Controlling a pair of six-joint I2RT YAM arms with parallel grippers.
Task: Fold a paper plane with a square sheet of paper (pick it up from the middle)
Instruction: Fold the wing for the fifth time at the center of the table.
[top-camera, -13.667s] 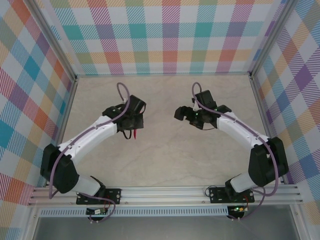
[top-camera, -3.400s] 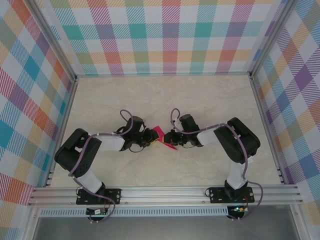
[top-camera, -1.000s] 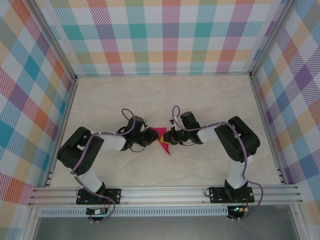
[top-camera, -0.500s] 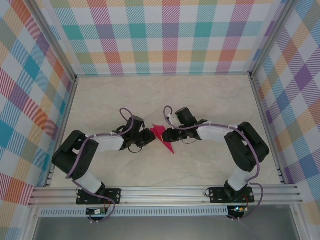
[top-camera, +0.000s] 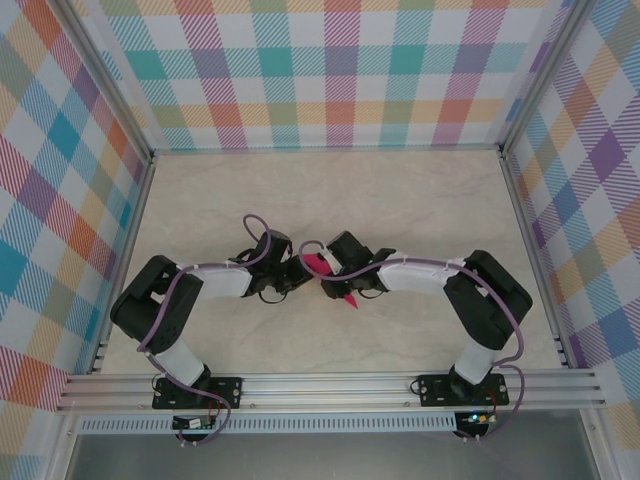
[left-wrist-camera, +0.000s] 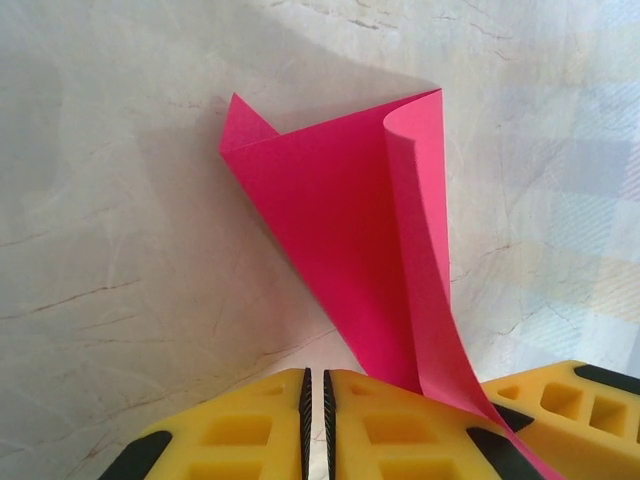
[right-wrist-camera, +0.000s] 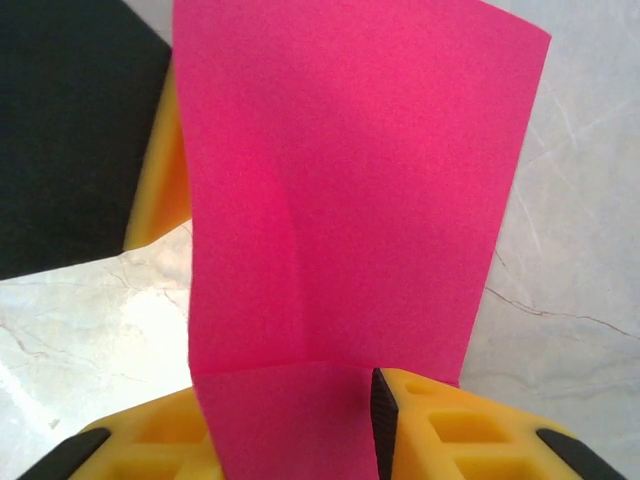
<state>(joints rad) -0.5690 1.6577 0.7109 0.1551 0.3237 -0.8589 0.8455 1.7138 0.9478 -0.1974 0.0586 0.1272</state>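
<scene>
Mid-fold, I judge: the thin magenta-pink square sheet of paper (left-wrist-camera: 330, 220), part-creased and curling, sits in the middle of the pale marbled table (top-camera: 400, 200) between the right gripper (right-wrist-camera: 285, 390), jaws apart around its edge, and the left gripper (left-wrist-camera: 315, 375), jaws nearly closed beside it on nothing visible, so next comes a firm re-pinch to flatten the crease.

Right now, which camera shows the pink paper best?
The left wrist camera: the paper shows its pointed fold and curled edge clearly. The right wrist camera crops it close. From the top it is a tiny, half-hidden scrap.
</scene>
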